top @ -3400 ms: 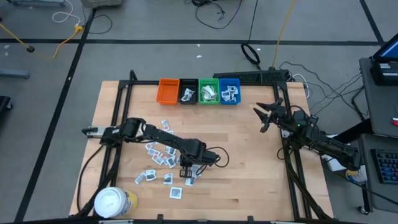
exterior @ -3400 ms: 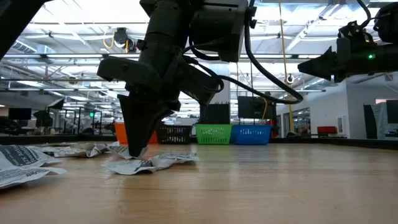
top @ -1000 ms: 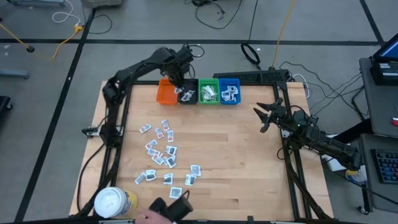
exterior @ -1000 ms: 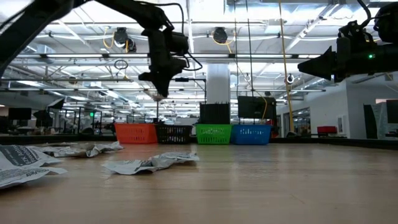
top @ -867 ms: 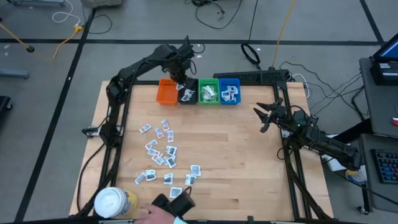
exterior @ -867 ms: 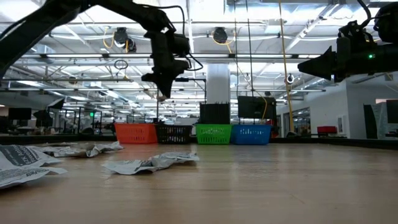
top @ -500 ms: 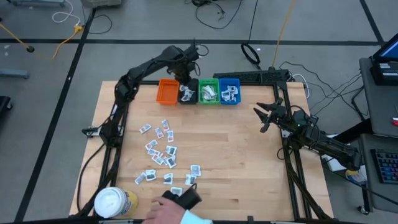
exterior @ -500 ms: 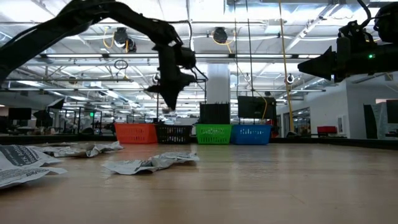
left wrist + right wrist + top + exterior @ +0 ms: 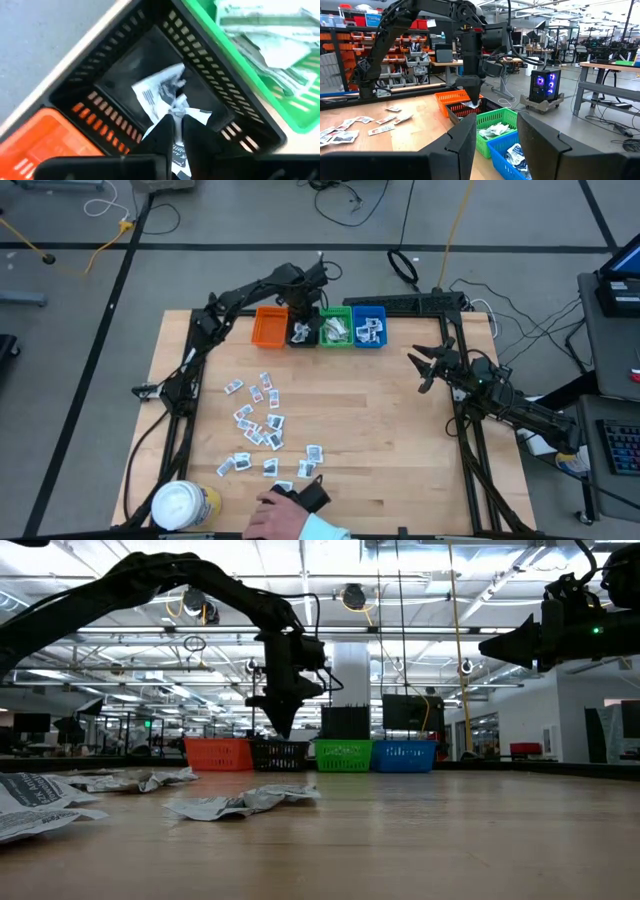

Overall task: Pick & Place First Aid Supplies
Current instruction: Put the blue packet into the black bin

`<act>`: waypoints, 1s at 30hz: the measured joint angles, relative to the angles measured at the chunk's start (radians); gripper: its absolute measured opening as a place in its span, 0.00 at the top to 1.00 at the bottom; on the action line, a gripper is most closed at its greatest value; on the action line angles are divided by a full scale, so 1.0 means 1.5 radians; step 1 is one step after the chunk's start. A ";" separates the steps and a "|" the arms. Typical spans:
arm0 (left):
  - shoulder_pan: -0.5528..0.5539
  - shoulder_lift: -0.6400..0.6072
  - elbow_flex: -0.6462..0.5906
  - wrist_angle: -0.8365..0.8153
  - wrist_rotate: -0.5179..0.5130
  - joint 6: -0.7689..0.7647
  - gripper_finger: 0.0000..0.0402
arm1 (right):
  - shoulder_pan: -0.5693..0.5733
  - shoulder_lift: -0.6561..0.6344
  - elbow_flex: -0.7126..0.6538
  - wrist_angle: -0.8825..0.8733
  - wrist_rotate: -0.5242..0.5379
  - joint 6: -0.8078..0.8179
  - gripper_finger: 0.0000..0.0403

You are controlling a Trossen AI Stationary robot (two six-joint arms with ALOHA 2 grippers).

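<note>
left claw (image 9: 178,131): over black bin (image 9: 100,75), releasing white sachet (image 9: 172,107) | print unreadable | right claw (image 9: 495,137): spread

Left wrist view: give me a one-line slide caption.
Left end effector poised over the black bin, a white printed sachet lying inside, between the orange bin and green bin.

From above I see a light wooden table (image 9: 400,430) with four small plastic bins along its far edge: orange (image 9: 269,327), black (image 9: 299,330), green (image 9: 335,327) and blue (image 9: 369,327). The left gripper (image 9: 300,308) hangs over the black bin. The right gripper (image 9: 424,365) waits above the table's right side. White printed sachets (image 9: 262,425) lie scattered left of centre. A white-lidded yellow tub (image 9: 184,504) stands at the near left corner. A person's hand (image 9: 277,517) holds a dark object at the near edge.
</note>
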 joint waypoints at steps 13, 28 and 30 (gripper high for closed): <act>0.013 0.000 0.000 -0.011 -0.002 0.006 0.46 | 0.000 0.000 0.000 0.000 0.000 0.000 0.65; 0.018 -0.028 0.000 -0.167 -0.001 0.255 0.38 | 0.000 0.000 0.000 0.000 0.000 0.000 0.65; 0.016 -0.036 0.000 -0.179 -0.002 0.280 0.39 | 0.000 0.000 0.000 0.000 0.000 0.000 0.65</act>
